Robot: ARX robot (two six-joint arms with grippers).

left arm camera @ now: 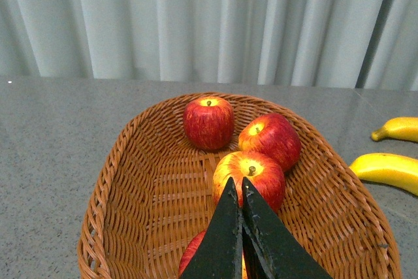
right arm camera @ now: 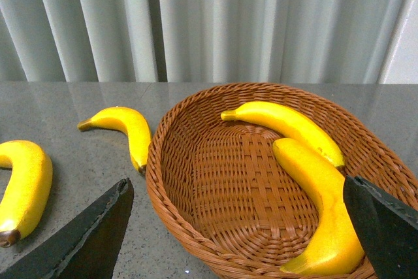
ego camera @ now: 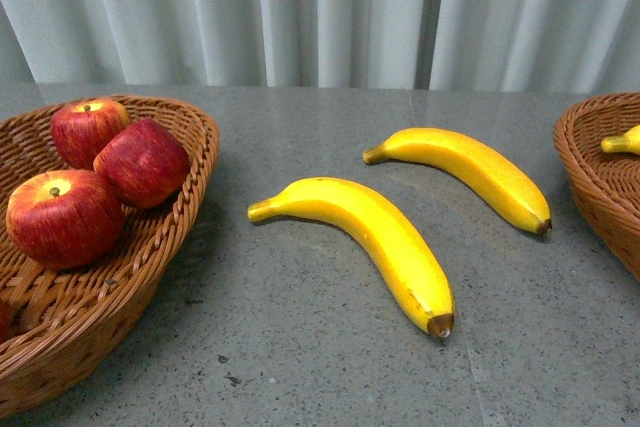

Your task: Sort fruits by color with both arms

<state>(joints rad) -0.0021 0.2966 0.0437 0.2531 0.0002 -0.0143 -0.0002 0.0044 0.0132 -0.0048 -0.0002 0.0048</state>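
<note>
**Front view.** Nearest the lens is the left wicker basket (ego camera: 170,237), standing on the grey table (ego camera: 300,367). It holds three red apples (ego camera: 63,217) (ego camera: 143,162) (ego camera: 88,130) that touch one another. A red sliver at the frame edge is probably a fourth. The near banana (ego camera: 365,237) and the far banana (ego camera: 465,172) lie loose on the table between the baskets, apart from each other and outside any container. The right wicker basket (ego camera: 600,187) shows one yellow tip. Neither arm appears here.

**Left wrist view.** The left gripper (left arm camera: 236,184) hangs over the apple-filled basket with its jaws pressed together and nothing between them. Judgement: red sorting looks finished, so this arm carries no load.

**Right wrist view.** The right gripper (right arm camera: 235,184) is spread wide and empty above the right wicker basket. That basket contains two stored bananas (right arm camera: 287,122) (right arm camera: 323,207), lying side by side against one wall. The loose pair lies outside its rim. Judgement: yellow goes right, and the spread jaws suit a pickup of the far banana, which lies closer to this basket.
</note>
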